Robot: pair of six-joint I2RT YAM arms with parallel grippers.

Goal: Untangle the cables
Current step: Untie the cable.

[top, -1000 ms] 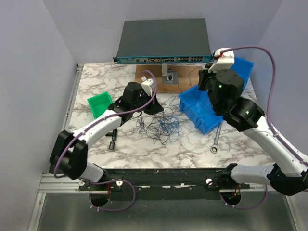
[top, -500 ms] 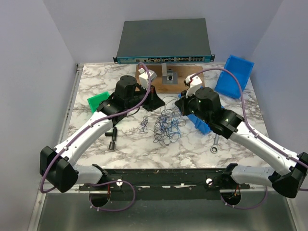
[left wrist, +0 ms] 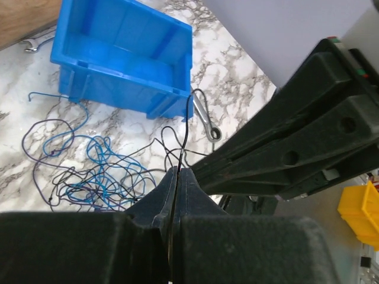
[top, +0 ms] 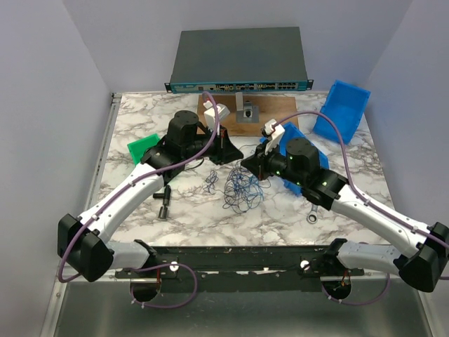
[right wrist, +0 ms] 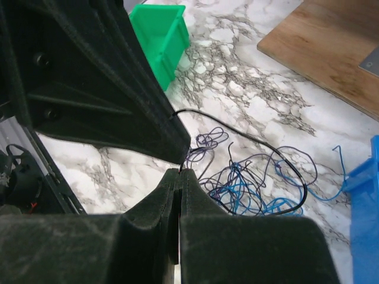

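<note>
Tangle of thin dark blue and black cables is lying near the middle of the white marble-patterned tabletop, just beside the blue plastic bin. Just above it the left gripper is clenching one black strand of the tangle. The right gripper is sitting close beside it with fingers pressed together, and it is pinching a black wire.

Dark blue, black cables; grey-veined white marble table; green bin.
</note>
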